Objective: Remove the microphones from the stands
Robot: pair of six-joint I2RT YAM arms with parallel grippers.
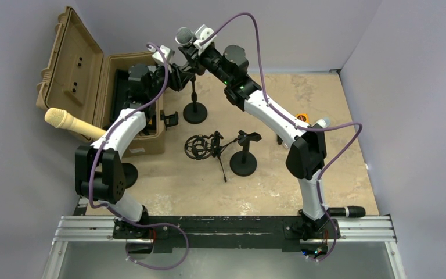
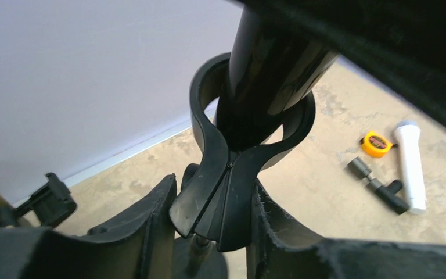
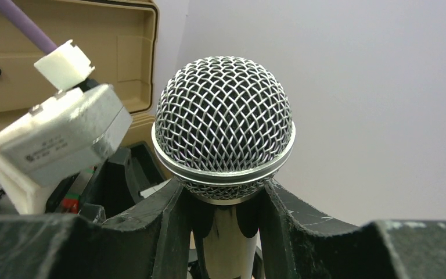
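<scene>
Silver wire mesh capped the microphone (image 3: pixel 225 125), which stood at the top of the stand (image 1: pixel 195 110), its dark handle seated in the stand's black clip (image 2: pixel 232 163). The right gripper (image 3: pixel 223 204) was closed on the microphone, with one finger on each side of the handle just under the mesh head. The left gripper (image 2: pixel 212 224) was drawn in narrow just below that, its two fingers pressing the clip's stem from either side. Left of the stand, a tan case (image 1: pixel 69 75) lay open, with a cream microphone (image 1: pixel 72 122) in front of it. Just in front of the stand sat a black shock mount (image 1: pixel 197 146). To the right of the stand, a yellow tape measure (image 2: pixel 376 143) and a white microphone (image 2: pixel 411 163) lay side by side on the table.
</scene>
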